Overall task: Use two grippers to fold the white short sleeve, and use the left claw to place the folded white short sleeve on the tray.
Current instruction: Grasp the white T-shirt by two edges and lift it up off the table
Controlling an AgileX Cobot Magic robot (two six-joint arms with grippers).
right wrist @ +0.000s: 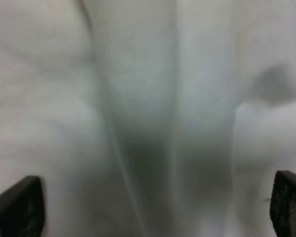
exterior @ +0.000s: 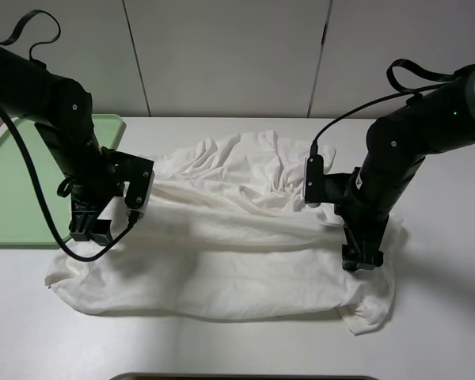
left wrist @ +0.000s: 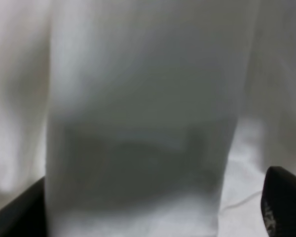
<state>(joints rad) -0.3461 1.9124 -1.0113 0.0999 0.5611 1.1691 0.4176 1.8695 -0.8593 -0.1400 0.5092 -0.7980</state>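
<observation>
Your left fingers (left wrist: 286, 207) and right fingers (right wrist: 15, 210) are spread astride the shirt (exterior: 222, 269); close too shallow and one layer may slip, skewing the fold.

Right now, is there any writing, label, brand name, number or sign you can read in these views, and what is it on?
None: no text can be read in any view.
white short sleeve: plain, with no print or tag showing.
tray: plain green, no marking.
Both wrist views show only blurred white cloth.
</observation>
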